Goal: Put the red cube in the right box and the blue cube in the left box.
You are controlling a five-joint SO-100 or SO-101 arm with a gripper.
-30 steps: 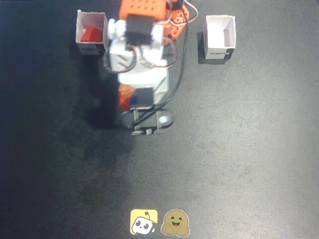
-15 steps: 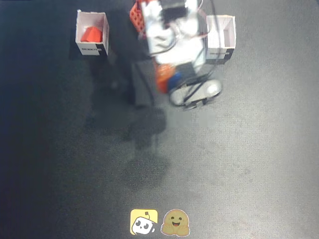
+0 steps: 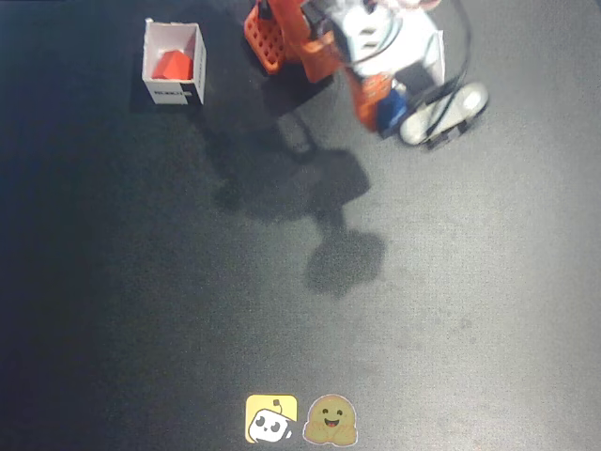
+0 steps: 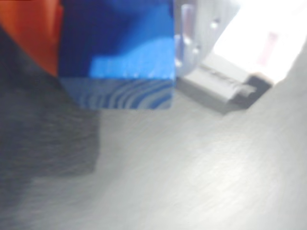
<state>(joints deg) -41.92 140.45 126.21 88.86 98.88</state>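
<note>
Fixed view, left to right: a white box [image 3: 173,66] at upper left holds the red cube [image 3: 171,64]; dark worktop [image 3: 282,282] spans the middle; at upper right my arm covers most of the second white box [image 3: 437,58]. My jaws [image 3: 387,105] pinch the blue cube [image 3: 392,107], hanging just below-left of that box; in the wrist view the blue cube [image 4: 117,52] fills the upper left, the box [image 4: 259,38] lying up and right, so I judge the carry should continue that way.

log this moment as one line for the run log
gripper: shut on blue cube | arm: over right white box in fixed view | red cube: inside left white box
</note>
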